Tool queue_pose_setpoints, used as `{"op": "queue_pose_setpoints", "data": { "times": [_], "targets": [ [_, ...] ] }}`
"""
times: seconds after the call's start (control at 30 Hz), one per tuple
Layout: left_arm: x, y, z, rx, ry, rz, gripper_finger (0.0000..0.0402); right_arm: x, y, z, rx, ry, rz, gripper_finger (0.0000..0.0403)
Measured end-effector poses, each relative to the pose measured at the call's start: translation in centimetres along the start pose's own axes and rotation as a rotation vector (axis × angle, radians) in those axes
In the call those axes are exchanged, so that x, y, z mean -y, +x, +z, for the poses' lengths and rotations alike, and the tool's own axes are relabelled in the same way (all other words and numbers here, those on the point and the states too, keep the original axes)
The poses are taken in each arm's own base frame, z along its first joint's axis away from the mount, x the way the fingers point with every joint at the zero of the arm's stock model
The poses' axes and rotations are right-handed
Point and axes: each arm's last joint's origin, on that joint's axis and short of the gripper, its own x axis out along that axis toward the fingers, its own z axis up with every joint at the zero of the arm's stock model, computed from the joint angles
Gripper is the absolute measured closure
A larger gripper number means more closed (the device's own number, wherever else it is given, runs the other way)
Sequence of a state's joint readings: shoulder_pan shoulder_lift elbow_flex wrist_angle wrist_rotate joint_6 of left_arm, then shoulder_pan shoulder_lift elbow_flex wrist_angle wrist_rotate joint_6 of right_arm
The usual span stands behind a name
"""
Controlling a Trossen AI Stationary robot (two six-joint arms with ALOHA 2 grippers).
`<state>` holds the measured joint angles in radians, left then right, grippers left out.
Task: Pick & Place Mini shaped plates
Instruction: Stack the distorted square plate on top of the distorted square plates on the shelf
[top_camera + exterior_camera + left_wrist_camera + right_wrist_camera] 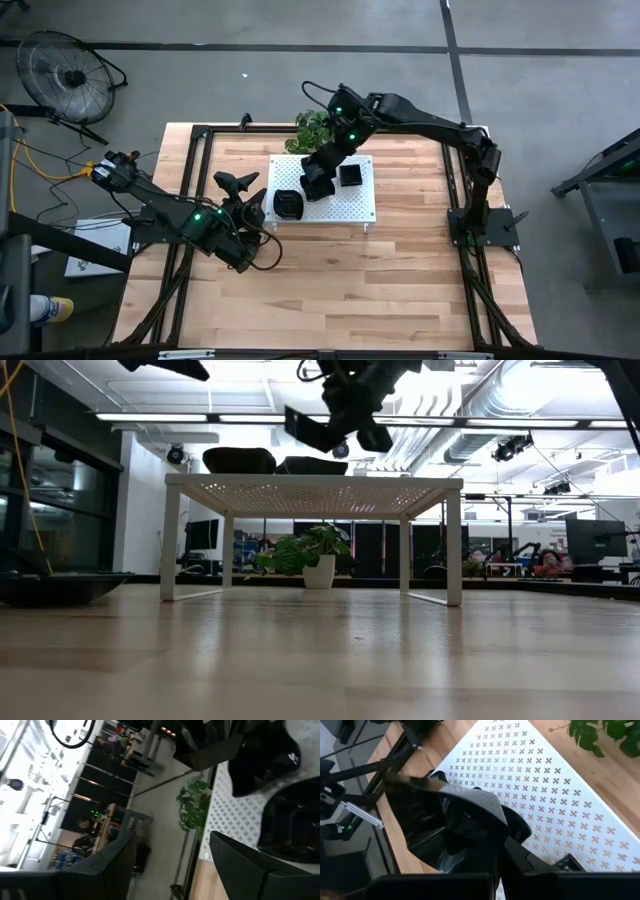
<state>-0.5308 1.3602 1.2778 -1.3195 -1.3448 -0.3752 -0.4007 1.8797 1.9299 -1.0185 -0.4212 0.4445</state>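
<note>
A white perforated board [360, 205] stands on legs at the table's middle. Three mini shaped plates rest on it: a rounded one [288, 204] at its left, one in the middle under my right gripper and a square one [350, 175] at its right. My right gripper [330, 158] hangs over the board, shut on another glossy black plate [435, 815]. Another black plate [235, 181] lies on the table just left of the board. My left gripper [252, 208] stands open by the board's left edge with nothing between its fingers [240, 865]. My right gripper pinches the black plate by its rim [487, 827] between its two fingers. The fingers slant down from the table's far right. The plate is tilted and lifted clear above the board [305, 428].
A green potted plant [314, 128] stands behind the board's far edge. A dark metal frame [190, 150] runs along the table's sides. Bare wood lies in front of the board toward the near edge.
</note>
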Motion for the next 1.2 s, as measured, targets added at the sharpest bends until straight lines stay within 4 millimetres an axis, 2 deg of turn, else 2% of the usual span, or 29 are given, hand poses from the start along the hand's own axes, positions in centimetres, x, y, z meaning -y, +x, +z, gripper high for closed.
{"op": "queue_pose_setpoints", "data": {
  "times": [0.23,0.53,1.2],
  "targets": [
    [0.3,0.1,-0.9,-0.055,0.051,-0.063,0.0156,0.5,1.3,0.0,-0.058,0.077,0.008,0.0403],
    [1.3,0.4,-2.6,-0.112,0.076,-0.077,0.0156,0.4,1.3,-0.2,-0.083,0.129,0.020,0.0403],
    [1.4,0.4,-3.1,-0.130,0.087,-0.075,0.0156,0.8,4.0,-0.8,-0.126,0.101,-0.028,0.0402]
  ]
}}
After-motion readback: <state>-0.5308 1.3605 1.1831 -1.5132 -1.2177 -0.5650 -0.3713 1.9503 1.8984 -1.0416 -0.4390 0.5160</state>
